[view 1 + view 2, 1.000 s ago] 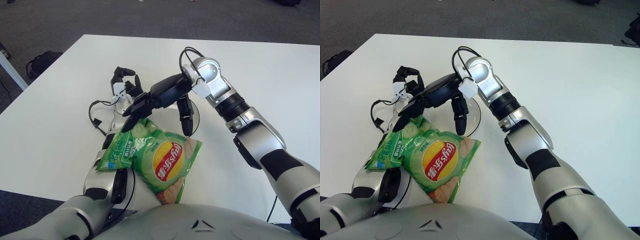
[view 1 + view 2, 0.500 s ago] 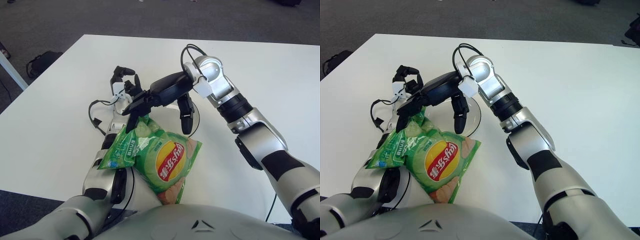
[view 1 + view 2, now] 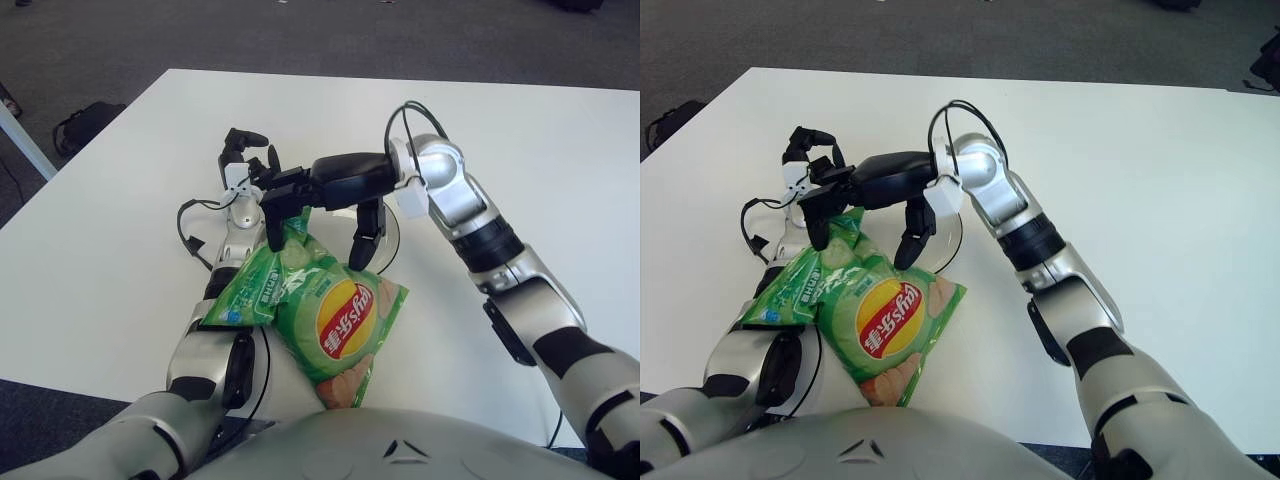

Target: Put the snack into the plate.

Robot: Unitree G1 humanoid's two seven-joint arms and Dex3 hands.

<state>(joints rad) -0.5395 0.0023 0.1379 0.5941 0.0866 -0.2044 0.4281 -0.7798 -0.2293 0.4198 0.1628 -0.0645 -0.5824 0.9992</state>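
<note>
Left eye view: the right hand (image 3: 318,205) reaches across from the right and is closing around the top corner of the green chip bag (image 3: 325,315), 1 dark finger down at the bag's upper left, another hanging just behind its upper right edge. The bag slopes from that corner down toward the robot's body, its long axis running near to far, its left side draped over the left forearm. The clear glass plate (image 3: 392,228) sits on the white tabletop (image 3: 520,130) directly behind the bag, mostly hidden by the hand and fingers; nothing shows inside it. So the plate lies just beyond that corner, and the move looks like a short carry forward, away from the body.

Right eye view: the left hand (image 3: 810,165) shows to the left of the right hand, fingers curled, holding nothing. The plate's rim (image 3: 952,238) appears beside the hanging finger; the bag's top right edge overlaps its near rim, though whether they touch cannot be told. The right hand is plainly the nearer to the plate.
</note>
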